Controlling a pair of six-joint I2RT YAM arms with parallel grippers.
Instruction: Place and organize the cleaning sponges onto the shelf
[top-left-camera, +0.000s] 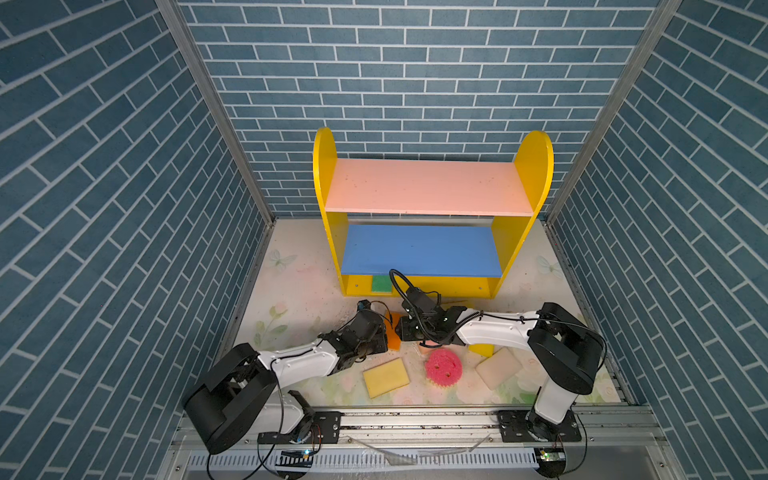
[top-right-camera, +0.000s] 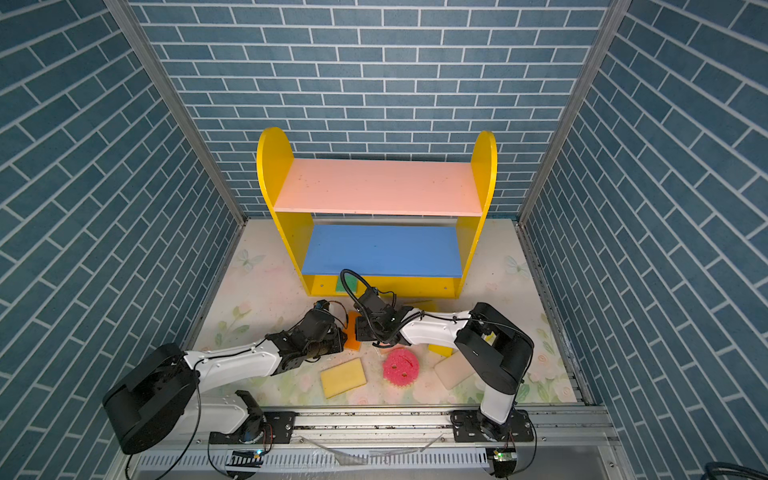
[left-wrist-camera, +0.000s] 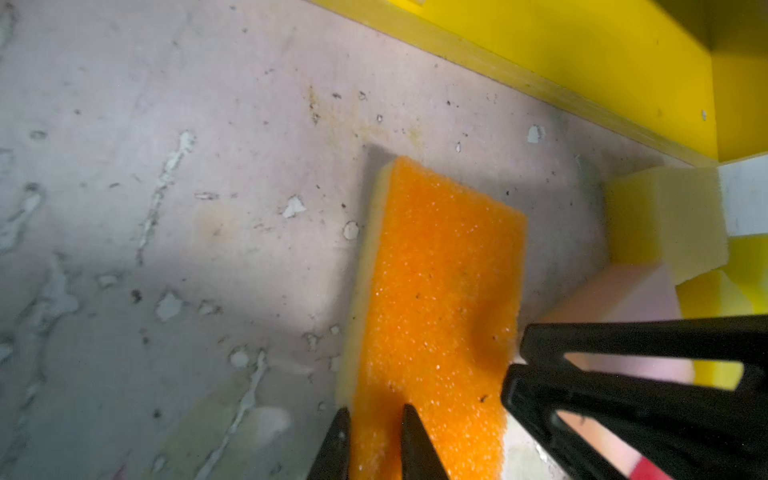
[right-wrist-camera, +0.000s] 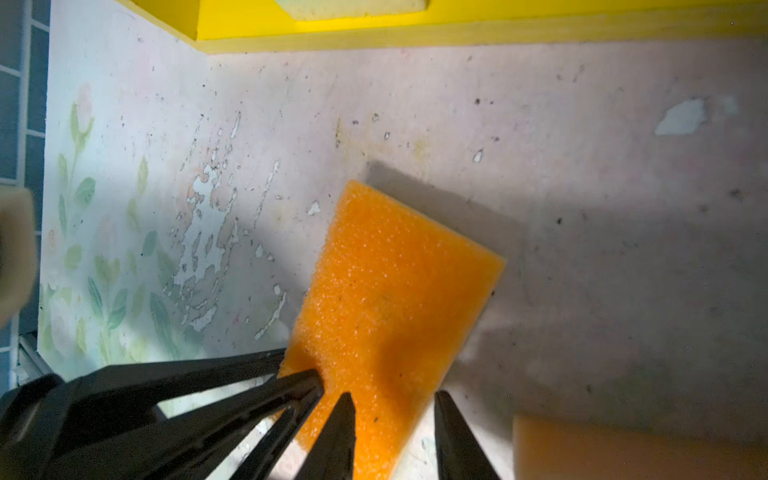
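Left wrist view shows the left fingers clamped on the flat orange-faced foam sponge just before the yellow-sided three-level shelf, so the right fingers, parted loosely astride it, should back off straight without snagging.

A sponge sits lowest in the shelf; the round sponge lies before it.

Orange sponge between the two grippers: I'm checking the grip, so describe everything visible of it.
The rectangular orange sponge has a coarse orange scouring face on a thin pale-yellow foam layer. It is held on edge, apparently lifted off the worn floral mat. The left gripper pinches its thickness. The right gripper straddles it with jaws apart, one finger denting its face.
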